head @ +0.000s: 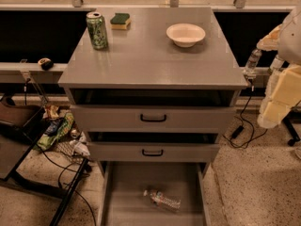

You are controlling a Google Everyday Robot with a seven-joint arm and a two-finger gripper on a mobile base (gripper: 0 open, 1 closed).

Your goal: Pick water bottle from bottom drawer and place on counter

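Down at six o'clock, the water bottle [162, 199] lies on its side in the open bottom drawer [123, 187]. A can [97, 30] and bowl [186, 34] stand on the bench [150, 62]. At three o'clock hangs the claw [275, 102]; it is fully open.

Robot arm [288, 86] noted at the right edge: blocky cream-yellow shells, flat-faced with softened corners. A rounded white-grey casing is seen above them, and a tan gripper finger beside it. The gripper [269, 117] is taken as the tan piece higher up, near the right edge.
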